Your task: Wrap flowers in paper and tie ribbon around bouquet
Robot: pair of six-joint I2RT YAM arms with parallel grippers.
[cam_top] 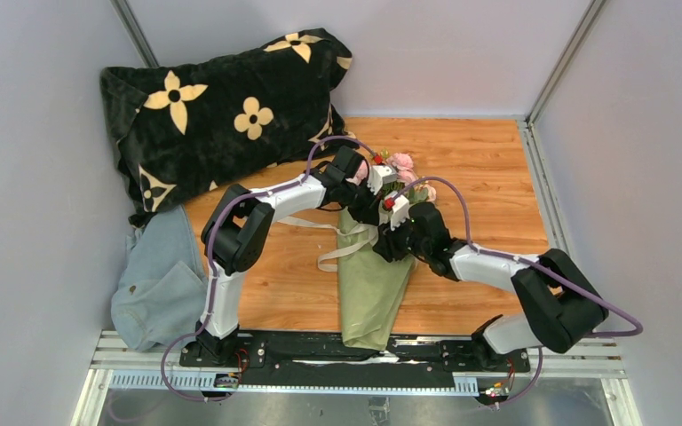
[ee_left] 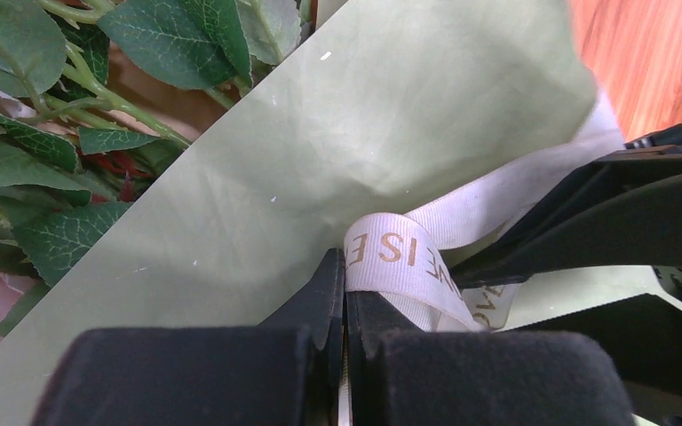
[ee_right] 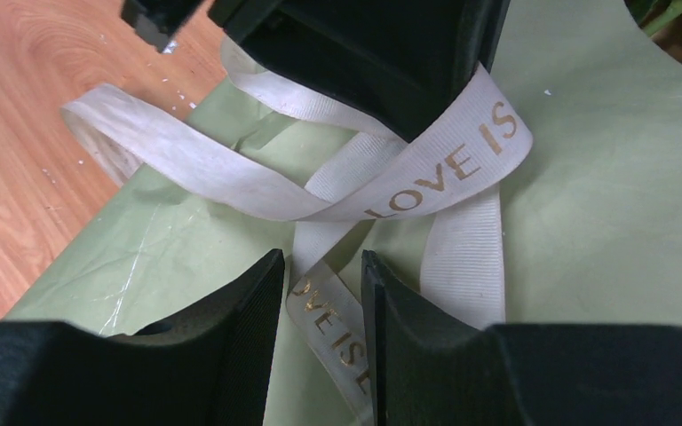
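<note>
Bouquet (cam_top: 371,282): olive paper cone on the desk (cam_top: 488,169), long axis 12 to 6, flowers (cam_top: 401,162) at 12.
Ribbon (ee_right: 444,173): looped across its waist.
Left claw (ee_left: 344,297): clamped on a ribbon loop.
Right claw (ee_right: 318,266): fingers apart, straddling a loose strand that runs toward 6. This arm looks nearer to it.

Ribbed fabric ribbon (ee_right: 444,169) (matt paper (ee_right: 604,222))

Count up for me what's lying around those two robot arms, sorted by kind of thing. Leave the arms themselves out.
Pillow, black with tan flower prints: 1
Cloth, pale blue-grey: 1
Bouquet: 1
Ribbon, cream with gold lettering: 1
Total: 4
</note>
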